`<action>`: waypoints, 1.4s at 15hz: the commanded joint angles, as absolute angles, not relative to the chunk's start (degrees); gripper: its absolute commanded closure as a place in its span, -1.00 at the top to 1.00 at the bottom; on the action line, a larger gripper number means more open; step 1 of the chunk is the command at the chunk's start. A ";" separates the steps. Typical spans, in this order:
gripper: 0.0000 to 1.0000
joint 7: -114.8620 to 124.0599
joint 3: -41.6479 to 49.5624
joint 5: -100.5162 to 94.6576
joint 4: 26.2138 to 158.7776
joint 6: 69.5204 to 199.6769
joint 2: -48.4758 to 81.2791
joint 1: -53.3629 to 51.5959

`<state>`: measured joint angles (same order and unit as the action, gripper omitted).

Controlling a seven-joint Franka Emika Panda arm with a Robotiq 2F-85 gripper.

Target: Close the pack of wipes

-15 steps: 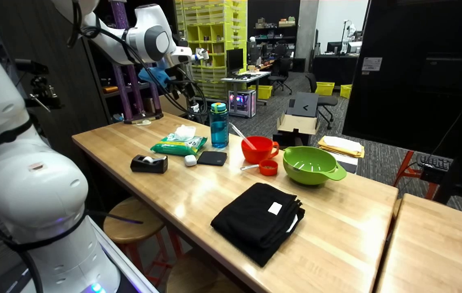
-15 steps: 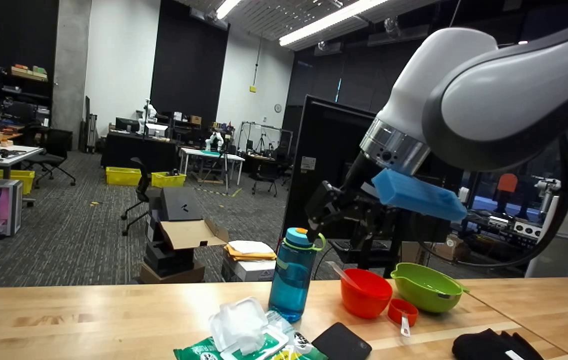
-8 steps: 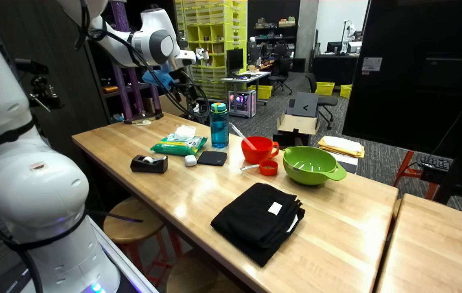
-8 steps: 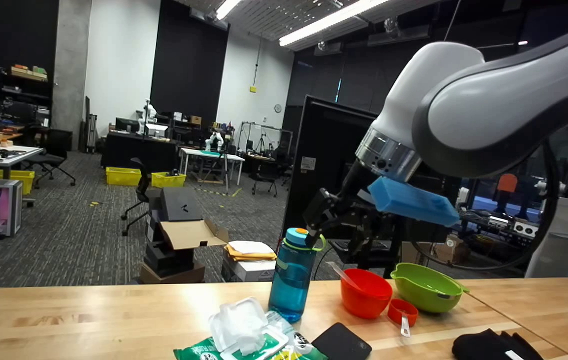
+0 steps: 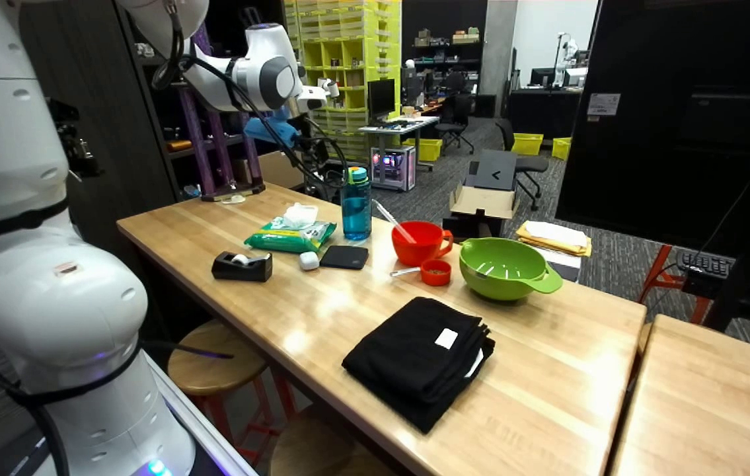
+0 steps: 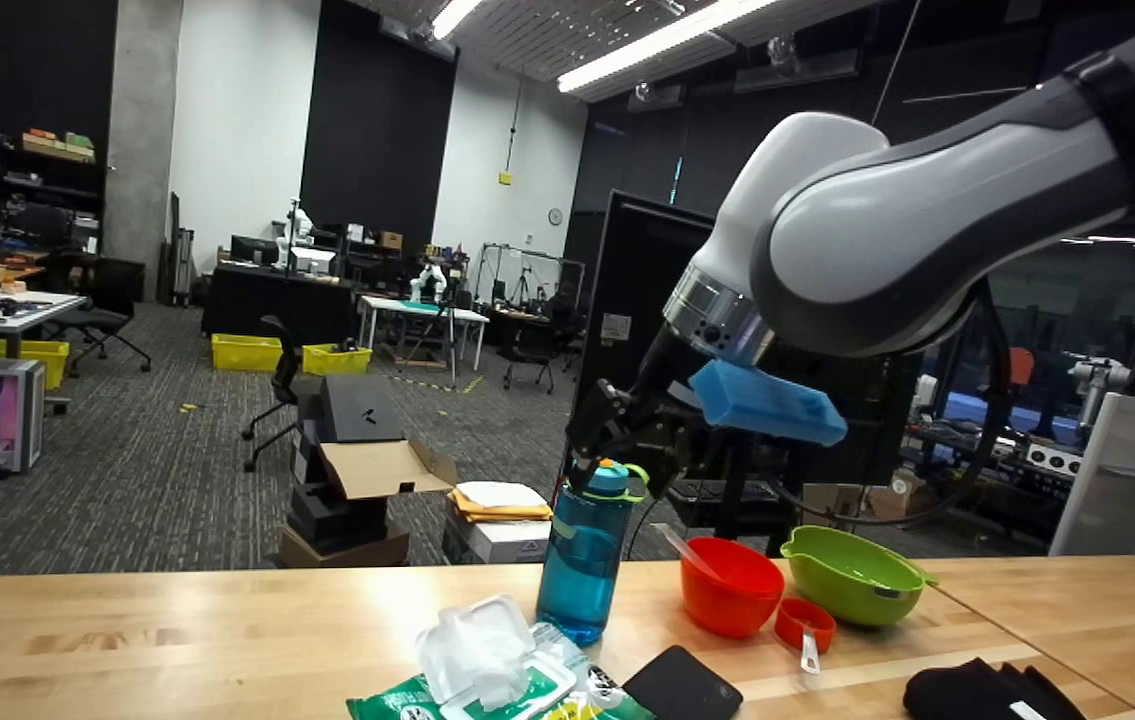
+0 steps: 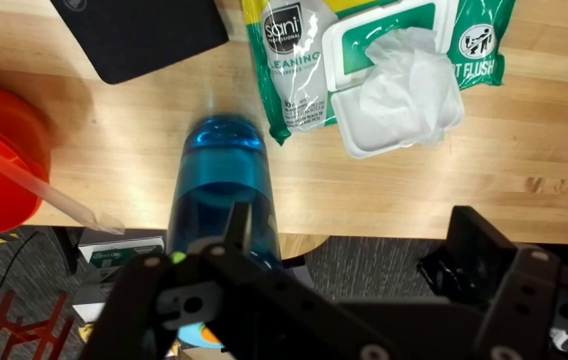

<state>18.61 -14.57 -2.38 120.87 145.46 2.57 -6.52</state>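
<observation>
Lying below hand (image 7: 352, 214): wipes pack (image 7: 355, 49)

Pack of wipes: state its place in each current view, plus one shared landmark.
In an exterior view: pack of wipes left of centre, at mid-height.
In an exterior view: pack of wipes at the bottom edge, just left of centre.
In the wrist view: pack of wipes at the top edge, right of centre.
Shared landmark: the blue bottle, beside it in all.
</observation>
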 commanded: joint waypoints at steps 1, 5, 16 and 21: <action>1.00 15.63 -13.25 -2.62 116.36 145.49 6.69 -9.06; 1.00 13.46 -13.01 -3.49 112.73 145.39 10.78 -10.81; 1.00 5.02 -11.99 -3.73 100.52 145.00 22.40 -13.13; 1.00 0.90 -12.55 -3.04 94.03 144.63 28.37 -14.04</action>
<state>3.71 -12.80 -3.34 99.17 145.43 24.42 -12.68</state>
